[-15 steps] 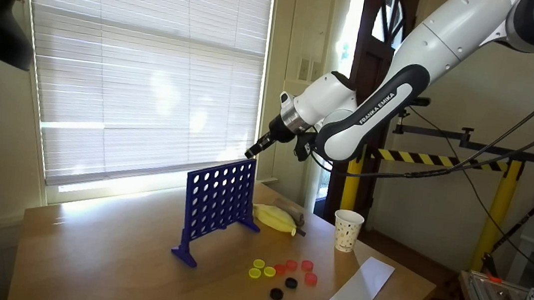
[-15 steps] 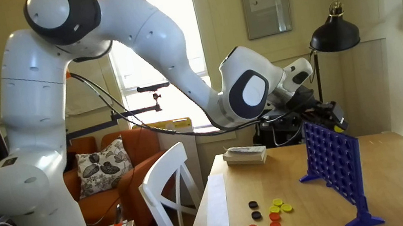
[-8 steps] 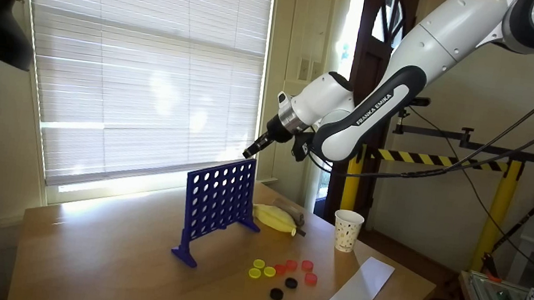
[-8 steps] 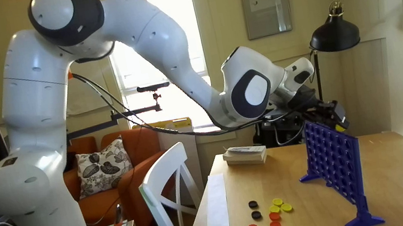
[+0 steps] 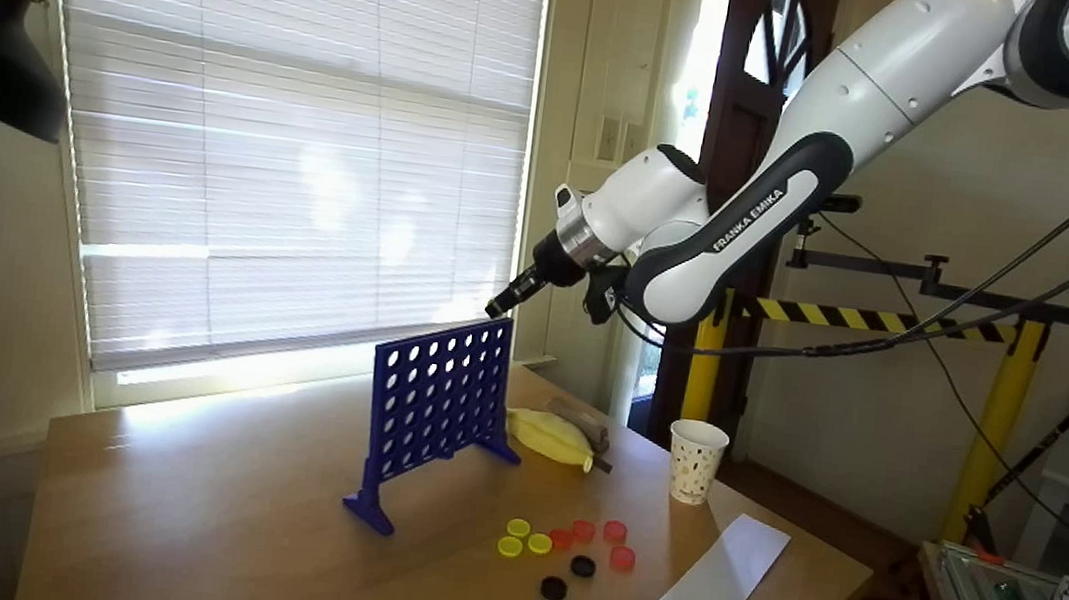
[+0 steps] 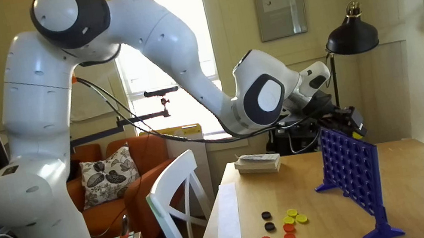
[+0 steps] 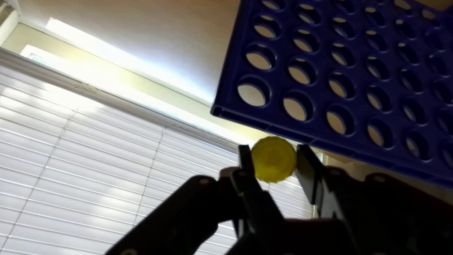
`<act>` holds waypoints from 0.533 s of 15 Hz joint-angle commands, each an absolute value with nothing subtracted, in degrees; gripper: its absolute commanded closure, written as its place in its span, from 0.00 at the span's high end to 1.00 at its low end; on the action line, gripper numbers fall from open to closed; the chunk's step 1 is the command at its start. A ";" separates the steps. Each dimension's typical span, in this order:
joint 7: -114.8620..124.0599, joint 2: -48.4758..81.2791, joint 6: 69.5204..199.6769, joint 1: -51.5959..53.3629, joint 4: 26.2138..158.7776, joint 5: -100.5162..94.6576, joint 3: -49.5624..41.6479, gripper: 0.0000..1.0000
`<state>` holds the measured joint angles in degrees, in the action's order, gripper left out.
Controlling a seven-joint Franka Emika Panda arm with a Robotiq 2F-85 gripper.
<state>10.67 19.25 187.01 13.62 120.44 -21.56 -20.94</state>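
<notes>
A: What has changed just now?

B: Very little, which is telling. In an exterior view, the pincer has edged slightly farther out near the top of the blue rack over the last second, then all but halted; the two latest moments nearly match.

A: Does it have hold of anything?

B: Yes, a yellow disc. The fingers stand only as far apart as the disc is wide, bearing on its rim from both sides, and its round face shows in the wrist view.

A: Where is the disc, against the rack?

B: Just beside the rack's top edge, near one corner. The whole face is visible, so it isn't inside the rack. Whether the rim touches the edge, I can't tell: that view is dark there and gives poor depth.

A: And on the desk?

B: No shift. The rack stands upright, and the loose yellow pieces, red pieces and black pieces lie where they were.

A: So what does the halt mean?

B: In my judgement, carrying has given way to fine positioning at that edge, with the disc not yet released.
</notes>
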 commanded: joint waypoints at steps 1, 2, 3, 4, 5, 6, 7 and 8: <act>10.85 20.81 187.81 13.41 118.86 -21.24 -20.64 0.10; 10.84 20.95 187.82 13.45 118.75 -21.25 -20.67 0.10; 10.84 21.08 187.85 13.45 118.65 -21.25 -20.65 0.10; 10.85 21.22 187.86 13.50 118.52 -21.24 -20.70 0.10; 10.86 21.36 187.92 13.54 118.38 -21.23 -20.76 0.10; 10.89 21.50 188.02 13.61 118.19 -21.22 -20.83 0.10; 10.90 21.71 188.10 13.68 117.92 -21.23 -20.89 0.10; 10.89 21.93 188.07 13.71 117.64 -21.24 -20.91 0.10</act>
<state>10.67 20.14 187.01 13.62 119.61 -21.56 -20.87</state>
